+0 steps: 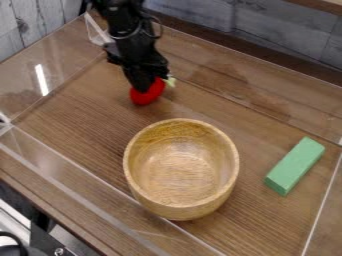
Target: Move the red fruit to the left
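Note:
The red fruit (144, 93) is a small bright red toy with a bit of green at its side, just above the wooden tabletop behind the bowl. My black gripper (143, 84) comes down on it from above and is shut on it, with the fingers covering its upper part. The arm reaches in from the top left of the camera view.
A large wooden bowl (182, 167) stands in front of the fruit, toward the near edge. A green block (295, 165) lies at the right. Clear plastic walls (54, 60) fence the wooden table on the left, front and right.

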`<action>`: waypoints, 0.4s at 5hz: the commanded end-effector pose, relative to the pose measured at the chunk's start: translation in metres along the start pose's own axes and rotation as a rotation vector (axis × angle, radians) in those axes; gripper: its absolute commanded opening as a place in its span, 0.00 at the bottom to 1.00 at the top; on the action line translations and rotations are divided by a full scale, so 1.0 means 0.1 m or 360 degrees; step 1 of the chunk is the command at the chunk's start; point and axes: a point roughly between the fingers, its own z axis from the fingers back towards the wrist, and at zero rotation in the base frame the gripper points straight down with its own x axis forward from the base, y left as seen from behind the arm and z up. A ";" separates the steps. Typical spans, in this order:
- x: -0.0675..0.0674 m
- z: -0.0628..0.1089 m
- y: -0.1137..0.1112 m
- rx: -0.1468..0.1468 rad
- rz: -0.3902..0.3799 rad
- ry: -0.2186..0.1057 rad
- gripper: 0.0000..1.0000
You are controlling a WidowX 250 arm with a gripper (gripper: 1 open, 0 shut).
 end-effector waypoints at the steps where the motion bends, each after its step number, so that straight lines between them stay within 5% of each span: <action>1: 0.17 0.22 0.24 0.0035 0.0007 -0.0108 0.00; 2: 0.22 0.20 0.47 0.0047 0.0018 -0.0106 0.00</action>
